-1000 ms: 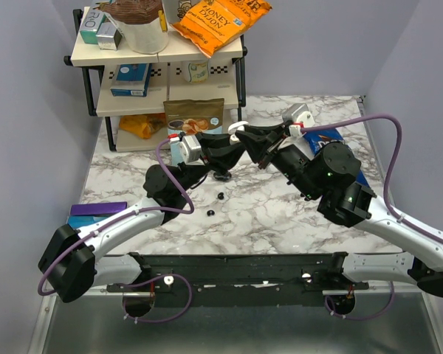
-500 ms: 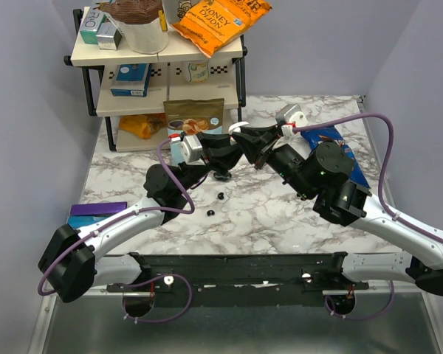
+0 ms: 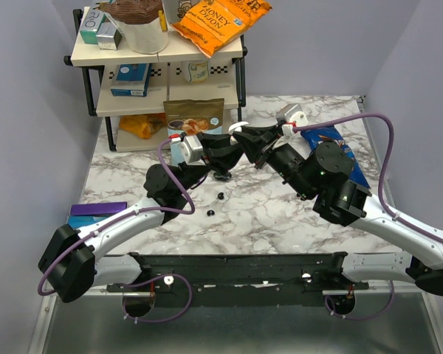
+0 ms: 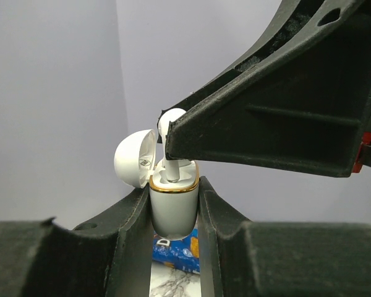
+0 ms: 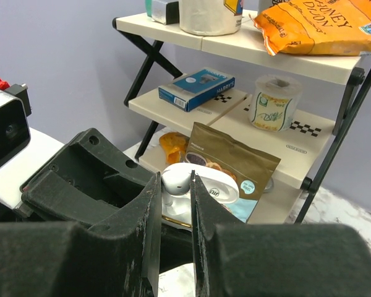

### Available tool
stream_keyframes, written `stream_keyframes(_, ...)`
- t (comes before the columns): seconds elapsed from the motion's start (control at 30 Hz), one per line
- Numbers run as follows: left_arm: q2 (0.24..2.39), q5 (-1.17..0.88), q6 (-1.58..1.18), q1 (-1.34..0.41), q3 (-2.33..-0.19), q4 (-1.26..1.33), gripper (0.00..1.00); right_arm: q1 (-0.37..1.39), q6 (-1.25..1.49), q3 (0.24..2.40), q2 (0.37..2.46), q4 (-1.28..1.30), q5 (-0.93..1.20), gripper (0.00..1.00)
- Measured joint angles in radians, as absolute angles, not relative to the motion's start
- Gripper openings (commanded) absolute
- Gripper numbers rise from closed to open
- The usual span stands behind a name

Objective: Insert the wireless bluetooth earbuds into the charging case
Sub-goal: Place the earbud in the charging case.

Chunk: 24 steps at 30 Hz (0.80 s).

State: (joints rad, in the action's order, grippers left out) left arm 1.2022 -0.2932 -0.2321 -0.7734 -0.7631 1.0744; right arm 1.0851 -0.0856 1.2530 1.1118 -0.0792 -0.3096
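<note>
My left gripper (image 3: 232, 150) is shut on a white charging case (image 4: 173, 207) with a gold rim, held upright above the table with its lid (image 4: 135, 159) flipped open. My right gripper (image 3: 241, 138) is shut on a white earbud (image 5: 176, 178). The bud's stem points down into a slot of the case (image 4: 169, 170). The case lid also shows in the right wrist view (image 5: 226, 189). Two tiny black rounded buds (image 3: 220, 195) (image 3: 209, 212) lie on the marble table below the grippers.
A shelf rack (image 3: 159, 55) with snack bags and boxes stands at the back left. A brown snack bag (image 3: 194, 116) leans by it. A blue cookie bag (image 3: 334, 138) lies at the right. Purple and blue boxes (image 3: 96, 212) lie at the left edge.
My right gripper moved slightly left and closer to the case, bringing the earbud over the slot. In the last half second nothing visibly moved. The left arm stayed still.
</note>
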Motion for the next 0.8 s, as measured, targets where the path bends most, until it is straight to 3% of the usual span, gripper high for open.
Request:
stream_keyframes(0.53,1.198,-0.293,-0.233,-0.773,-0.763,1.075,0.0,1.085,-0.078,1.25,1.111,-0.076,-0.321,0.01)
stream_keyframes(0.7,1.198,-0.294,-0.233,-0.773,-0.763,1.074,0.0,1.085,-0.068,1.25,1.117,-0.073,-0.321,0.11)
stream_keyframes(0.8,1.198,-0.293,-0.233,-0.772,-0.763,1.071,0.0,1.085,-0.067,1.25,1.121,-0.072,-0.321,0.22)
